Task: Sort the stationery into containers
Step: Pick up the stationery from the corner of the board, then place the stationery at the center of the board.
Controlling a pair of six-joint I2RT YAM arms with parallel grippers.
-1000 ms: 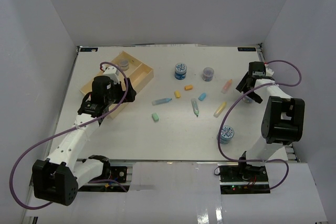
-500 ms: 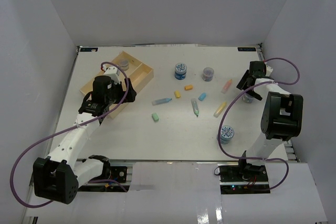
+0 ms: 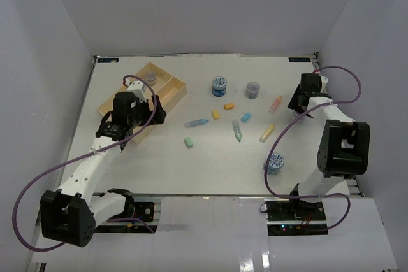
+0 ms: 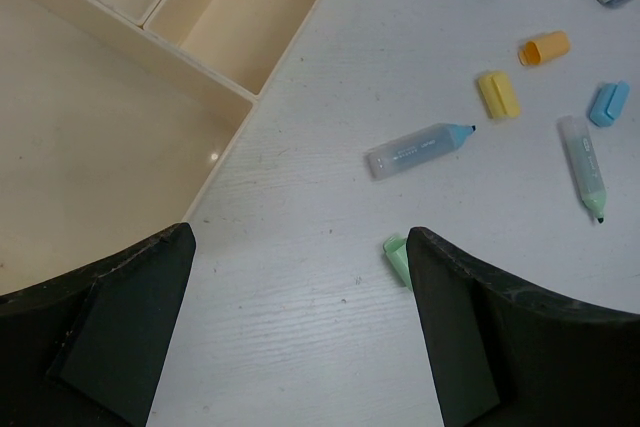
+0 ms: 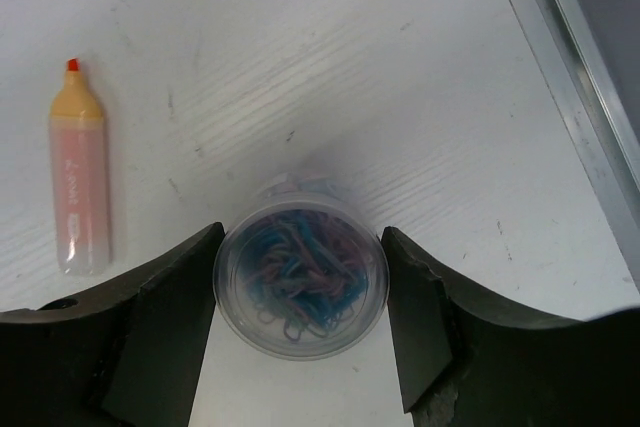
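We find the right gripper (image 5: 300, 245) clasping the clear tub of clips (image 5: 300, 287) at the table's (image 5: 350, 67) far right (an orange stick (image 5: 78, 172) lies near); left gripper (image 4: 300, 237) gapes empty over the tray's (image 4: 80, 167) edge

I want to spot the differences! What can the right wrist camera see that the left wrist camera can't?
Only right wrist: a clear tub of clips squeezed in the right pincer, plus a pink marker. Only left wrist: the wooden tray, a blue marker and a yellow cap. Both: the white table and dark pincer fingers.
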